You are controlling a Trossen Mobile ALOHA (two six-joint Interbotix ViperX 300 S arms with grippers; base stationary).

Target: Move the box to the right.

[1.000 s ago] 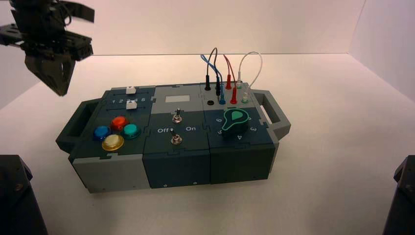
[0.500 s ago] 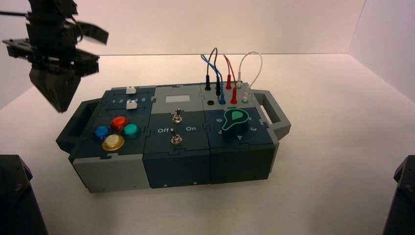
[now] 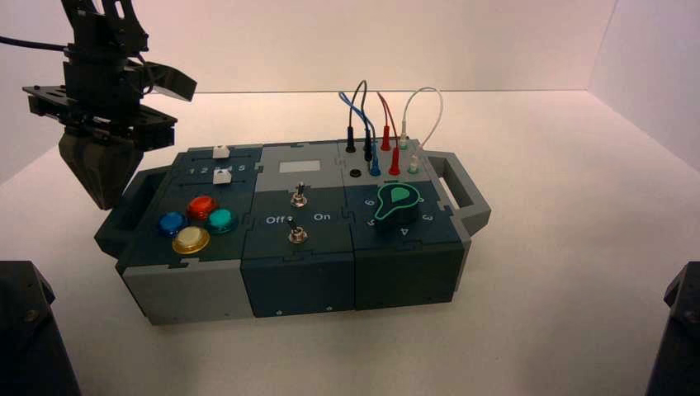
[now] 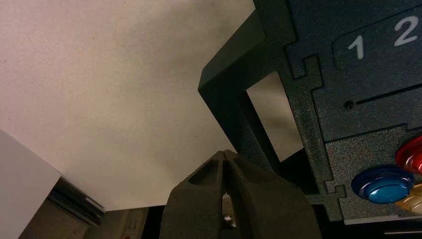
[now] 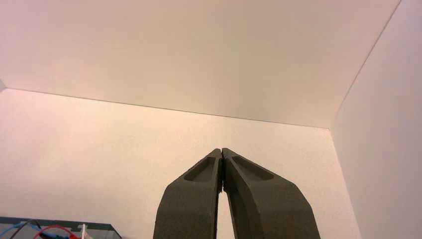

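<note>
Left tool poised at the box's left handle

At the left, the robot's dark, pointed left tool (image 3: 105, 206) hangs point-down beside the dark green, open-framed handle (image 3: 132, 210), its two fingers together. I can't tell whether they touch it. Rightward, the long teal-and-grey panel box (image 3: 293, 227) sits left of the middle of the pale bench (image 3: 569, 272), well apart from its right edge. Its blue, red, yellow and green round buttons come first, then metal toggle switches, then the green-and-black dial below plugged wires. The right tool (image 5: 221, 149) waits off to the right, closed too.
</note>
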